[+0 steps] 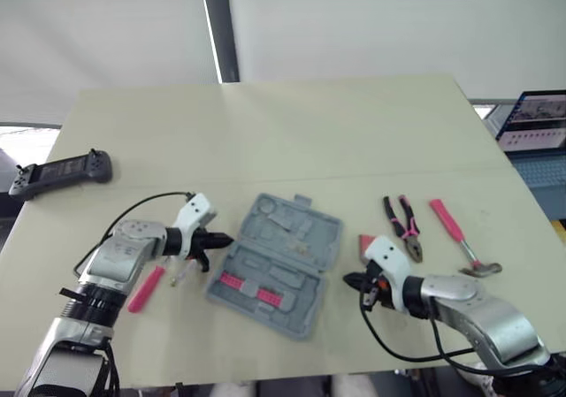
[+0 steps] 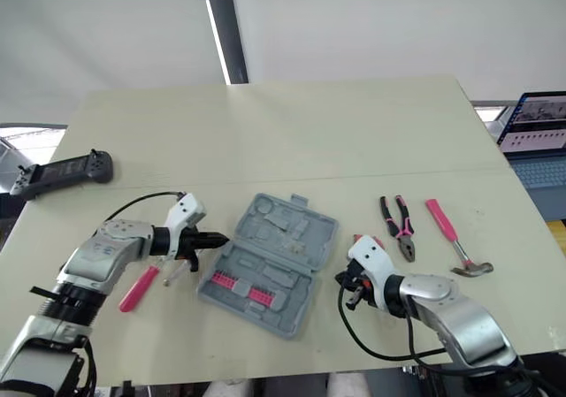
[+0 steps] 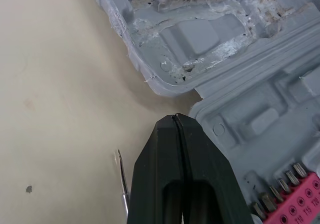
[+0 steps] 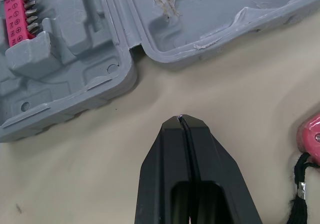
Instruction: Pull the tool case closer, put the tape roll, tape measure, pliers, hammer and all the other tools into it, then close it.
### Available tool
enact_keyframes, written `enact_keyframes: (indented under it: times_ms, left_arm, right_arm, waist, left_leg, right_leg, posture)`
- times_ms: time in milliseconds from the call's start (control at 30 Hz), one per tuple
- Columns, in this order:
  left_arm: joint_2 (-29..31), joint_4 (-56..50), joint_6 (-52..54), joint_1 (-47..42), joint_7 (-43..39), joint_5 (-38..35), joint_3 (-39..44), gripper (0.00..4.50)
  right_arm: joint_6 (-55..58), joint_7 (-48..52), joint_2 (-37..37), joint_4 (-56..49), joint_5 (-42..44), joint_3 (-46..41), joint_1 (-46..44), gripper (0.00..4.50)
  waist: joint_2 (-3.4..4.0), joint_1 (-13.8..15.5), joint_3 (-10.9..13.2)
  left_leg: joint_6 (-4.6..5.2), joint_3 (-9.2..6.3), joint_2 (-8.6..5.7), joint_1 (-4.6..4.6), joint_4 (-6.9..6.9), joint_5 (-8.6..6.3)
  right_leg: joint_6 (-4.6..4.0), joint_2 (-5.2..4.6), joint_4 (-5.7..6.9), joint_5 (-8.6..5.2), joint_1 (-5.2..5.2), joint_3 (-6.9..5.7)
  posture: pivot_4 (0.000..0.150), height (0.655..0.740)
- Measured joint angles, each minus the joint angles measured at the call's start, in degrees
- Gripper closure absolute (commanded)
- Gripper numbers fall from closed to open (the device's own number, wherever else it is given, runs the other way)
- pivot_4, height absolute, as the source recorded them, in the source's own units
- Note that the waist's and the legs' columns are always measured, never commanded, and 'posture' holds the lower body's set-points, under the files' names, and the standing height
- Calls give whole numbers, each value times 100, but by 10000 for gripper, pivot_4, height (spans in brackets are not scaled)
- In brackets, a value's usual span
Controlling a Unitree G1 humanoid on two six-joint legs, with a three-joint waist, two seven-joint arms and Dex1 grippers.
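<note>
The grey tool case [image 1: 274, 264] lies open at the middle of the table, with a pink strip of bits [image 1: 243, 287] in its near half. My left gripper [image 1: 226, 239] is shut and empty, its tip just off the case's left edge [image 3: 165, 79]. My right gripper [image 1: 348, 279] is also shut and empty, a short way from the case's right edge [image 4: 125, 79]. A pink-handled screwdriver [image 1: 146, 289] lies under my left arm. The pliers [image 1: 403, 226] and the pink-handled hammer [image 1: 460, 236] lie to the right. A pink tape measure [image 4: 310, 134] sits beside my right wrist.
A black handheld controller [image 1: 62, 172] rests near the table's left edge. A screen [image 1: 539, 123] stands beyond the right edge. The table [image 1: 309, 132] behind the case is bare.
</note>
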Motion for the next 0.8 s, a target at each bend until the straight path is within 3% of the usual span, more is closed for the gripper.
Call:
enact_keyframes:
  times_ms: [800]
  left_arm:
    - [-362, 247, -192, -125, -168, 400, -162, 45000]
  right_arm:
    - [-76, -150, 517, 517, -503, 720, -558, 44711]
  waist:
    - [-4, -7, -3]
  left_leg:
    - [-2, -3, 0, 1, 6, 1]
  right_leg:
    - [0, 0, 11, 0, -3, -4]
  posture:
    - [1500, 7400]
